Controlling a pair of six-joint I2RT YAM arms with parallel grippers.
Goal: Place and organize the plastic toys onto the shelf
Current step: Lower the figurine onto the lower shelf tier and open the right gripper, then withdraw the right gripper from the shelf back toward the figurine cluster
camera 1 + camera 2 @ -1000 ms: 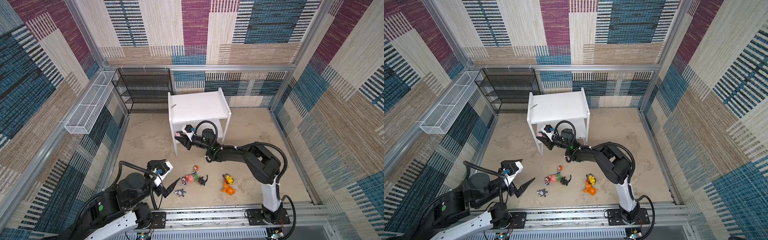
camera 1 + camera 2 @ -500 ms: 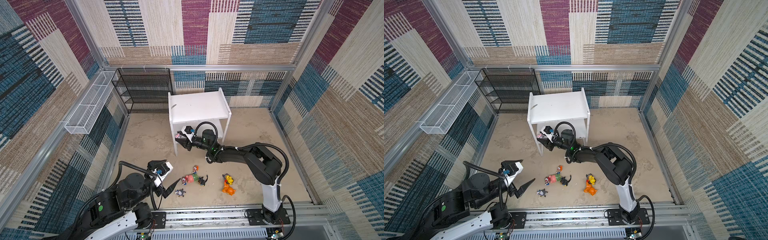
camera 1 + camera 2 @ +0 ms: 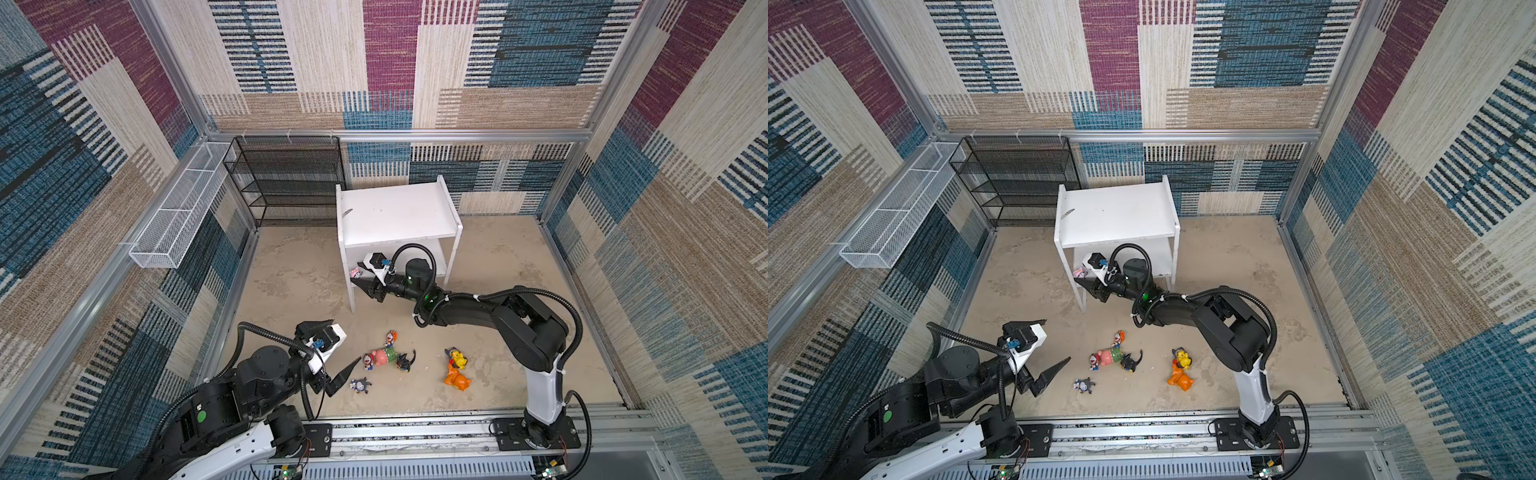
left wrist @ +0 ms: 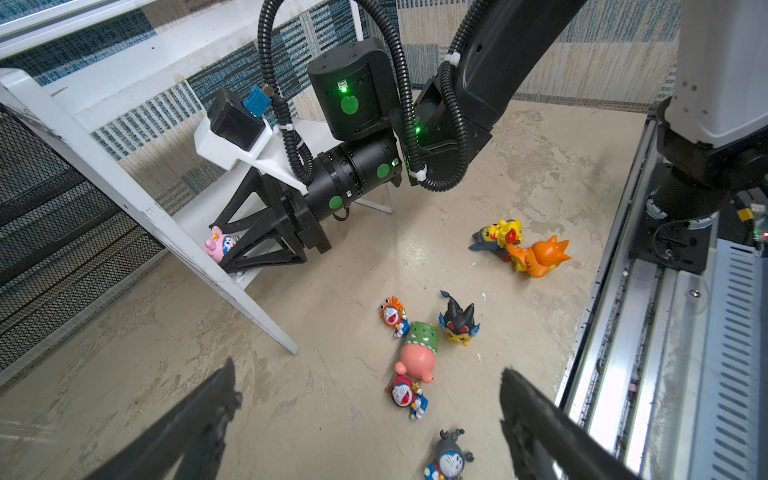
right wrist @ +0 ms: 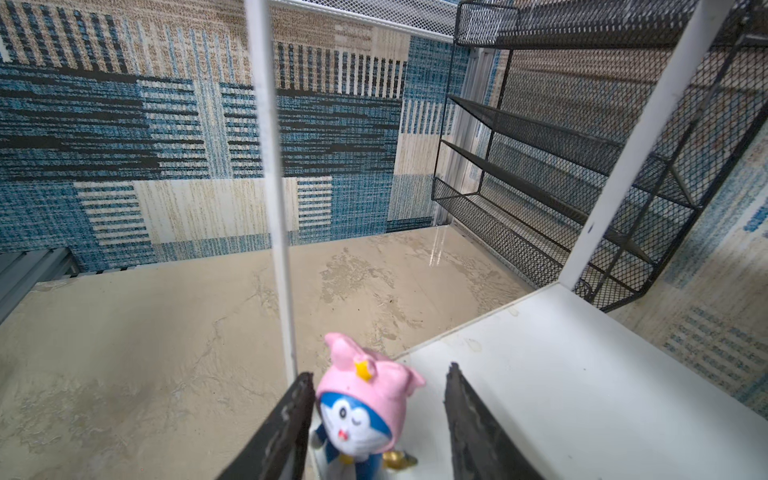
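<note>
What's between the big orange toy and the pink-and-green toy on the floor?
The black-hooded yellow toy sits between the big orange toy and the pink-and-green toy, seen in both top views.

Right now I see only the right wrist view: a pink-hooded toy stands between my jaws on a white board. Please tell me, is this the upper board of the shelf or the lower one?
Observer: The lower one. In both top views the pink-hooded toy stands at the left end of the shelf, beside its front leg.
Operator: How many toys are not yet placed?
Observer: Seven lie on the floor: five near the pink-and-green toy, plus a pair further right, one of them the big orange toy.
Operator: And the left jaws?
Observer: The left jaws stand wide open and empty, close to the grey toy.
</note>
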